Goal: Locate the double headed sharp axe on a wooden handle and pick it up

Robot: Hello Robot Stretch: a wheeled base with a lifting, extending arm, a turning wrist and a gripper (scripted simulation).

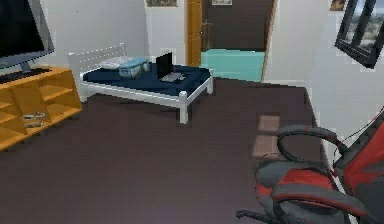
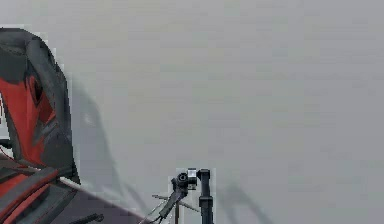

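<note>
The end effector point(image 2: 163, 207) sits low in the arm side view, at the end of the dark square arm point(image 2: 205, 200). I cannot tell if its fingers are spread or pressed together, and I cannot tell whether it holds anything. Its far end lies just beside the red and black padded office chair point(image 2: 35, 110), in front of the plain grey wall point(image 2: 250, 90).

In the forward view the dark brown floor point(image 1: 150, 160) leads to a white metal-frame bed with a dark blue mattress point(image 1: 140, 93) carrying a black laptop point(image 1: 168, 70), and to an orange wooden shelf unit point(image 1: 70, 100). A small greyish thing point(image 1: 35, 121) lies on its lower board, too small to name.

I cannot tell where the double-headed axe is, so I judge the step to be the search. The next move probably calls for driving closer to the shelf unit and looking again.
</note>
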